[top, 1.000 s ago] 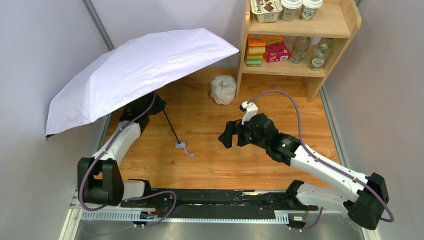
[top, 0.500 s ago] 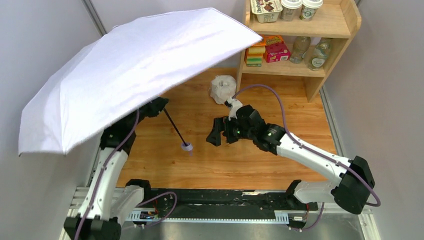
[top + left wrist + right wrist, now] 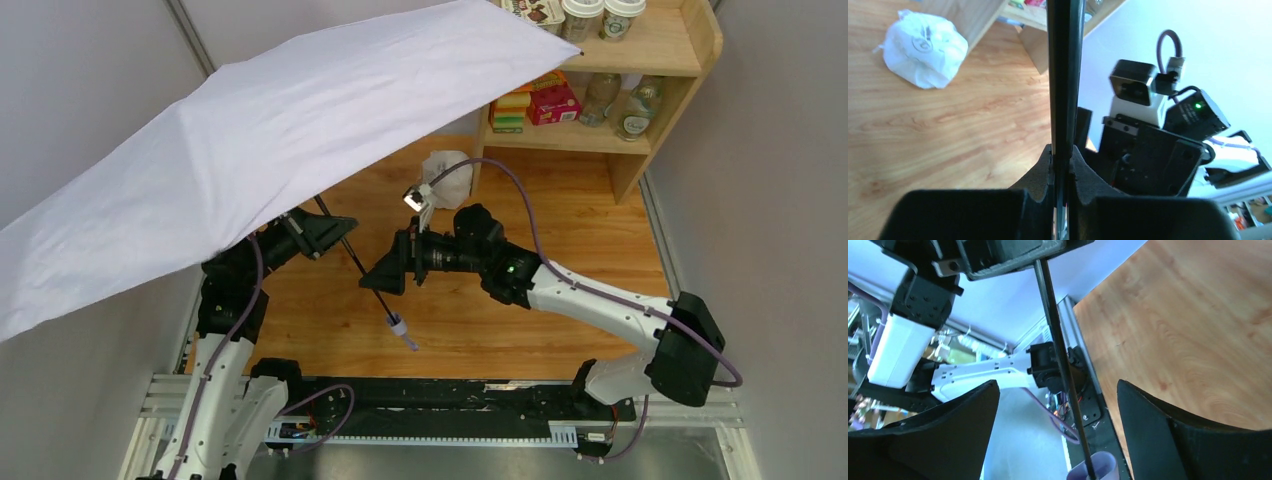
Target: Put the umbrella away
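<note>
Above the table point(image 3: 560, 330), the left gripper point(image 3: 1060, 160) is clamping the umbrella's point(image 3: 280, 130) shaft point(image 3: 1063, 75) steady. The right gripper point(image 3: 1058, 385) is straddling it, wide open, likely for collapsing.

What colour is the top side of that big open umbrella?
Plain pale lavender-white, no pattern. The open folding umbrella shows it best in the top external view.

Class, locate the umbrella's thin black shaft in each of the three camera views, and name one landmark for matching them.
Top external: shaft slants from under the canopy down-right, centre of picture.
Left wrist: shaft upright at centre, pinched in the left tool.
Right wrist: shaft a thin line from top centre down to the bottom edge.
Shared landmark: the left tool shut on the shaft.
</note>
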Robot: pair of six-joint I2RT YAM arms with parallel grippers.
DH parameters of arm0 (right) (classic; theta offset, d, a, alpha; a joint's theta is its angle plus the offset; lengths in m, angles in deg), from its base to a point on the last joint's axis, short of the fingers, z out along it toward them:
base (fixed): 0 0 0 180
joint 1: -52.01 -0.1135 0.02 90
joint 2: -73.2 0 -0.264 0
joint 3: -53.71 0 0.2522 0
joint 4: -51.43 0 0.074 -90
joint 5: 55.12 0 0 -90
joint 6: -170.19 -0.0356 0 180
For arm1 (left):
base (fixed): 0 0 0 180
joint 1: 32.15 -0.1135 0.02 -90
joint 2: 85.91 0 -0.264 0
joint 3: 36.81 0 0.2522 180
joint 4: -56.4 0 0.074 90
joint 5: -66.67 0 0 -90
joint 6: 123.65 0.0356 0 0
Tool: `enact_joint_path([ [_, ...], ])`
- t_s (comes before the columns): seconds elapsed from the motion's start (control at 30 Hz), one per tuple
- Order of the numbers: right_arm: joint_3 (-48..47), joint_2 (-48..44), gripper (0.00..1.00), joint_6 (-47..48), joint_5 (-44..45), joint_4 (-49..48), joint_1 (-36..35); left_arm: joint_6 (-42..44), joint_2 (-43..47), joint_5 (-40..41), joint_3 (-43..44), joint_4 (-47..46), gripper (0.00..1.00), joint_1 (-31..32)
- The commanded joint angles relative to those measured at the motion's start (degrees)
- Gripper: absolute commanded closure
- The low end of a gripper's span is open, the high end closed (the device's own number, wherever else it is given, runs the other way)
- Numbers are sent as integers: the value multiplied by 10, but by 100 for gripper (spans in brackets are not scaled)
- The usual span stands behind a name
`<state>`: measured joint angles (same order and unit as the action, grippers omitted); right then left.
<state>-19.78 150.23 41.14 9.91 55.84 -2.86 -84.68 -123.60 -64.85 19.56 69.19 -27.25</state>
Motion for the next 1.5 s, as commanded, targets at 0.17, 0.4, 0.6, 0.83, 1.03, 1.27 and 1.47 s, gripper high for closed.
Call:
enact_joint_path([
  [0.17,-37,67,65,-1,-48,-77,-62,-23,39,-37,42,-41,100,2],
  [0.4,54,29,100,-56,-9,-198,-64,-70,27,-10,53,-45,100,3],
  [0.6,92,-49,100,-74,44,-192,-77,-34,11,163,156,126,36,3],
  [0.83,80,-66,100,-99,76,-166,-99,-106,-83,307,250,159,31,-2],
  [1.03,64,-62,100,-88,73,-131,-104,-128,-167,297,315,82,30,-10],
  [1.27,30,-66,100,-46,101,-48,-114,-101,-244,270,383,91,36,-10],
  [1.47,23,-64,100,-31,110,-31,-123,-65,-238,336,395,117,42,-10],
])
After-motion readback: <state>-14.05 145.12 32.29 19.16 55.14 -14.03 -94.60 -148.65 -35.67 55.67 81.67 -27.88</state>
